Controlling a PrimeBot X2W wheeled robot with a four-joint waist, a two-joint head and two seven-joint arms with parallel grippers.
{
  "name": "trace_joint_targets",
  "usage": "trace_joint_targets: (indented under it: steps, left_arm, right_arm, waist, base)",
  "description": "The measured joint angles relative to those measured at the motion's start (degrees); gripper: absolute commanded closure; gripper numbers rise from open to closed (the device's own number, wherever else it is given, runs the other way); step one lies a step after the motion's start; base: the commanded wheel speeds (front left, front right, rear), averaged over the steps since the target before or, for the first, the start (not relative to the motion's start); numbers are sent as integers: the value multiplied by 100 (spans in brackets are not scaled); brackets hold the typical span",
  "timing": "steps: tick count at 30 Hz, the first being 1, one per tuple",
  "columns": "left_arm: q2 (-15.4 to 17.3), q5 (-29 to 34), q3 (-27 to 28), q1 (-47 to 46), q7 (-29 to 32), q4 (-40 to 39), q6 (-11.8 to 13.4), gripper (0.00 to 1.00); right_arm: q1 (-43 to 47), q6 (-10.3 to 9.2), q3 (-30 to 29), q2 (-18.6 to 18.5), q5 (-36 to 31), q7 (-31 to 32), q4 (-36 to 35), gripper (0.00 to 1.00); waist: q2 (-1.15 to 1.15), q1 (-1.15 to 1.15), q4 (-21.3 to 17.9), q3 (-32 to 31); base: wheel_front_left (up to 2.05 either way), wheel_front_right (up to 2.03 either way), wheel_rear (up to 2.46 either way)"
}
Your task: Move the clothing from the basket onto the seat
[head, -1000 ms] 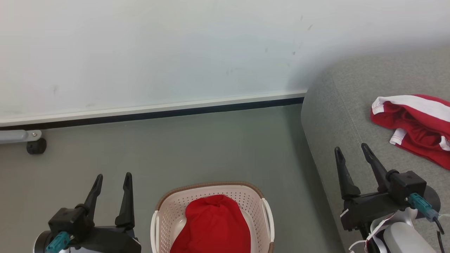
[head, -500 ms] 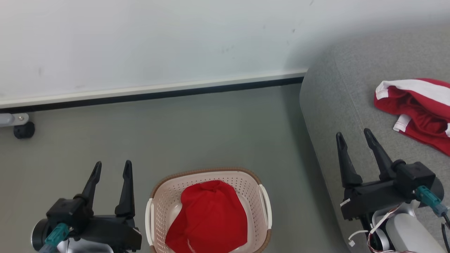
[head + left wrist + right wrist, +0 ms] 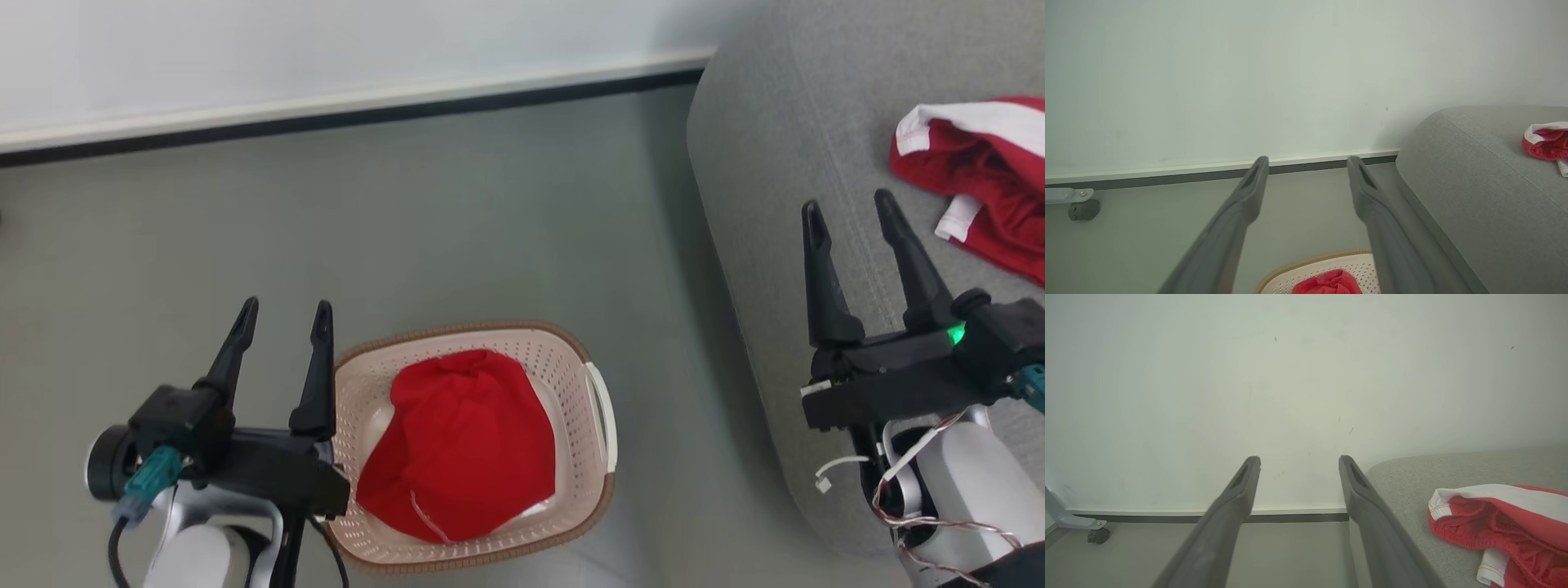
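Holding left gripper [image 3: 286, 305] and right gripper [image 3: 846, 201] spread wide, empty. Looking lower than a second ago, taking in whole basket [image 3: 571, 367] beside left gripper, plain red garment [image 3: 461, 441] inside. Trimmed garment [image 3: 980, 171] already on seat [image 3: 775, 163], far right. Likely reaching in next.

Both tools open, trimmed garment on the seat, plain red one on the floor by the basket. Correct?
No: head view shows the plain red garment inside the basket, not on the floor. The trimmed garment is on the seat; left tool and right tool are open.
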Motion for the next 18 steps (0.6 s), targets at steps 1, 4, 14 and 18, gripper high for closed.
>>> trace_joint_targets:
  steps: [1, 4, 14, 18]
  left_arm:
    - [1, 7, -24, -74, 46, 12, -1, 0]
    - [3, 57, -104, -298, 120, 65, -18, 0]
    - [31, 298, -402, -1000, 434, 428, -211, 0]
    - [42, 380, -523, -1257, 584, 613, -293, 0]
  right_arm:
    - [-48, -3, -12, 1, -9, 20, -47, 0]
    - [-207, -16, -51, 9, -9, 43, -151, 0]
    - [-757, -43, -65, 158, -20, 92, -497, 0]
    - [-971, -45, -59, 261, -21, 92, -621, 0]
  waist:
    - [0, 0, -18, 82]
    - [0, 0, -75, 325]
    - [1, 1, -296, 1158]
    - [0, 0, -400, 1497]
  base:
    - [0, 0, 0]
    - [0, 0, 0]
    - [0, 0, 0]
    - [0, 0, 0]
